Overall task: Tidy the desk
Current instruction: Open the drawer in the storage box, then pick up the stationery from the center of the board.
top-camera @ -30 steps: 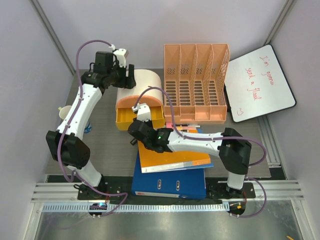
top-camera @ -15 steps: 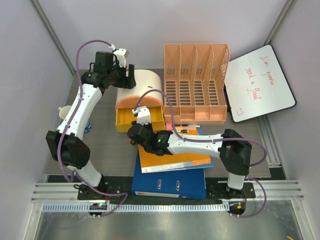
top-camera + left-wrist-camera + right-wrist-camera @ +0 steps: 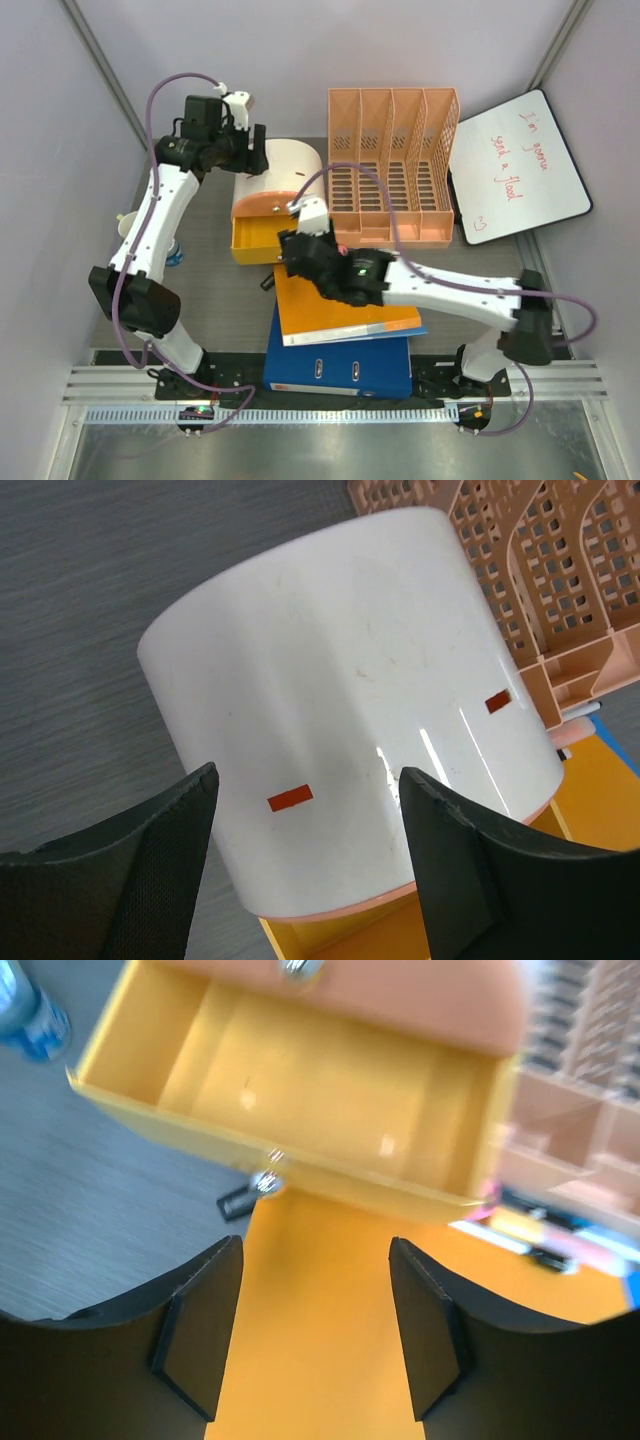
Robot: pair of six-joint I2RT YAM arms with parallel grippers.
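Standing at the near edge, I see the blue binder (image 3: 340, 368) with the orange folder (image 3: 330, 310) lying on it, both on the dark grey desk (image 3: 215, 290), which runs on under everything to the far wall. The right gripper (image 3: 315, 1248) moves fast, high above the folder, fingers spread with nothing between them. Straight ahead of it, just past the folder's far edge, sits the open yellow drawer (image 3: 330, 1090), which looks empty. Its long front lip runs crosswise to the fingers' reach. I'd judge the right arm is the one placed to work that drawer. Farther back, the left gripper (image 3: 308, 775) hangs by the white curved drawer box (image 3: 340, 680), fingers wide apart. They don't touch it. Beyond stands the peach file rack (image 3: 392, 165).
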